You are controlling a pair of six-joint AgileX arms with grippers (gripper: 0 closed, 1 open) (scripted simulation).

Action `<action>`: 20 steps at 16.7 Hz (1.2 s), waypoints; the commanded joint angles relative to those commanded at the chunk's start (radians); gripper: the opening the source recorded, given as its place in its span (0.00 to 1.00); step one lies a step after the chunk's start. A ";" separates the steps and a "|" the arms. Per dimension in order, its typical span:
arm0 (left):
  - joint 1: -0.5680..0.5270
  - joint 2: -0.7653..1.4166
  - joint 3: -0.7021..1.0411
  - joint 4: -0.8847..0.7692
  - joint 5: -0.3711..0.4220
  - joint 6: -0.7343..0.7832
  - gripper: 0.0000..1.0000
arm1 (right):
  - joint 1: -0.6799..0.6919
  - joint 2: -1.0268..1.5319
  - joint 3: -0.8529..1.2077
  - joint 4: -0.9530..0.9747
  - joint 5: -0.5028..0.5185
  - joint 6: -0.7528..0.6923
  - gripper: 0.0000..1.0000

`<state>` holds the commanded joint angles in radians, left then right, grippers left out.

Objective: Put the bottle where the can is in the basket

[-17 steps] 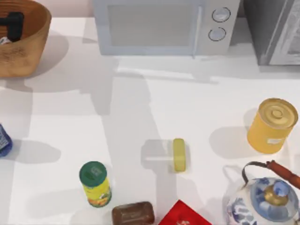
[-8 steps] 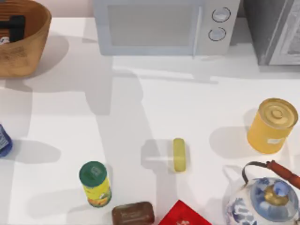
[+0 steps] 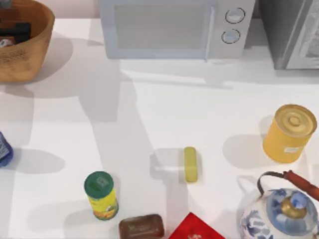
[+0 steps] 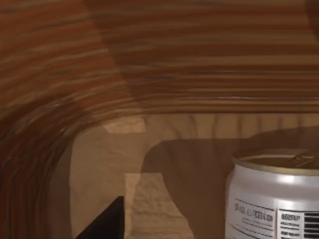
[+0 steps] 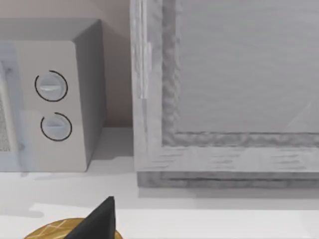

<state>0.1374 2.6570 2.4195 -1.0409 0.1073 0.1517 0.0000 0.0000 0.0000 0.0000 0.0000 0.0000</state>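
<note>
Right now the bottle [image 3: 4,149] stands at the worktop's left edge, about midway along it, cut off by the frame so only a blue sliver shows. It looks small and rigid, probably light and smooth-sided, so it would likely be best taken around the body, low enough not to tip it; a pinch near the cap could let it swing or slip.

Its target spot is occupied: the can [image 4: 273,196] stands upright on the floor of the basket [image 3: 35,55], which sits at the worktop's far-left corner. The can is slim, thin-walled metal by the look of it, so a firm but not crushing hold across its middle seems wise.

My left hand [image 3: 15,31] is down inside the basket, close beside the can, with one dark fingertip [image 4: 102,224] showing in the left wrist view; whether it is released or clenched I cannot tell. No finger visibly touches the can.

My right arm is parked near the yellow tin [image 3: 289,133] by the right edge; I cannot tell its hand's state either.
</note>
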 joint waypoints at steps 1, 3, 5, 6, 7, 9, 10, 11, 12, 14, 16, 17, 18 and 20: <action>0.000 0.000 0.000 0.000 0.000 0.000 0.92 | 0.000 0.000 0.000 0.000 0.000 0.000 1.00; 0.000 0.000 0.000 0.000 0.000 0.000 0.77 | 0.000 0.000 0.000 0.000 0.000 0.000 1.00; 0.000 0.000 0.000 0.000 0.000 0.000 0.62 | 0.000 0.000 0.000 0.000 0.000 0.000 1.00; 0.000 0.000 0.000 0.000 0.000 0.000 0.55 | 0.000 0.000 0.000 0.000 0.000 0.000 1.00; 0.000 0.000 0.000 0.000 0.000 0.000 0.47 | 0.000 0.000 0.000 0.000 0.000 0.000 1.00; 0.000 0.000 0.000 0.000 0.000 0.000 0.32 | 0.000 0.000 0.000 0.000 0.000 0.000 1.00; 0.000 0.000 0.000 0.000 0.000 0.000 0.25 | 0.000 0.000 0.000 0.000 0.000 0.000 1.00; 0.000 0.000 0.000 0.000 0.000 0.000 0.17 | 0.000 0.000 0.000 0.000 0.000 0.000 1.00; 0.000 0.000 0.000 0.000 0.000 0.000 0.10 | 0.000 0.000 0.000 0.000 0.000 0.000 1.00; 0.000 0.000 0.000 0.000 0.000 0.000 0.00 | 0.000 0.000 0.000 0.000 0.000 0.000 1.00; 0.000 0.000 0.000 0.000 0.000 0.000 0.00 | 0.000 0.000 0.000 0.000 0.000 0.000 1.00; 0.000 0.000 0.000 0.000 0.000 0.000 0.00 | 0.000 0.000 0.000 0.000 0.000 0.000 1.00; 0.000 0.000 0.000 0.000 0.000 0.000 0.00 | 0.000 0.000 0.000 0.000 0.000 0.000 1.00; 0.000 0.000 0.000 0.000 0.000 0.000 0.00 | 0.000 0.000 0.000 0.000 0.000 0.000 1.00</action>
<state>0.1374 2.6570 2.4195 -1.0409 0.1073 0.1517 0.0000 0.0000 0.0000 0.0000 0.0000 0.0000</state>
